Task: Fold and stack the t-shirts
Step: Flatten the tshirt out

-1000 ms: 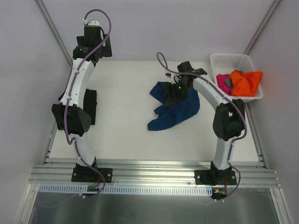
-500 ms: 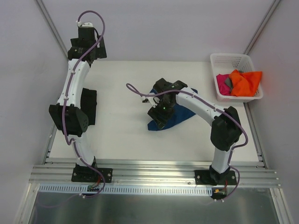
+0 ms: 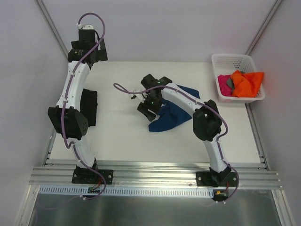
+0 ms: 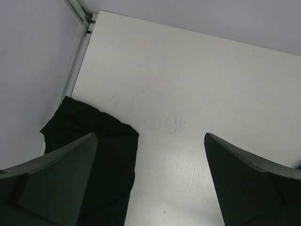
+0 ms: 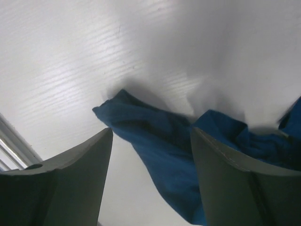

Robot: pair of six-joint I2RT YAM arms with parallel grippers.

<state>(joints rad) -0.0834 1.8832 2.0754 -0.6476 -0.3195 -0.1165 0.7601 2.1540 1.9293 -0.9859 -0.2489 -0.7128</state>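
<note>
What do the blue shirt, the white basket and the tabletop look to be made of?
Blue shirt: soft matte cloth, judging by its limp folds.
White basket: likely moulded plastic, with lattice walls and a stiff rim.
Tabletop: smooth white board, faintly ribbed with a soft sheen; possibly plastic or laminate.

1. The left pincer (image 4: 150, 137) hangs with its fingers spread wide and nothing between them, and the arm behind it is stretched long.
2. The right pincer (image 5: 151, 133) points downward, fingers parted, and the arm behind it is bent at the elbow.
</note>
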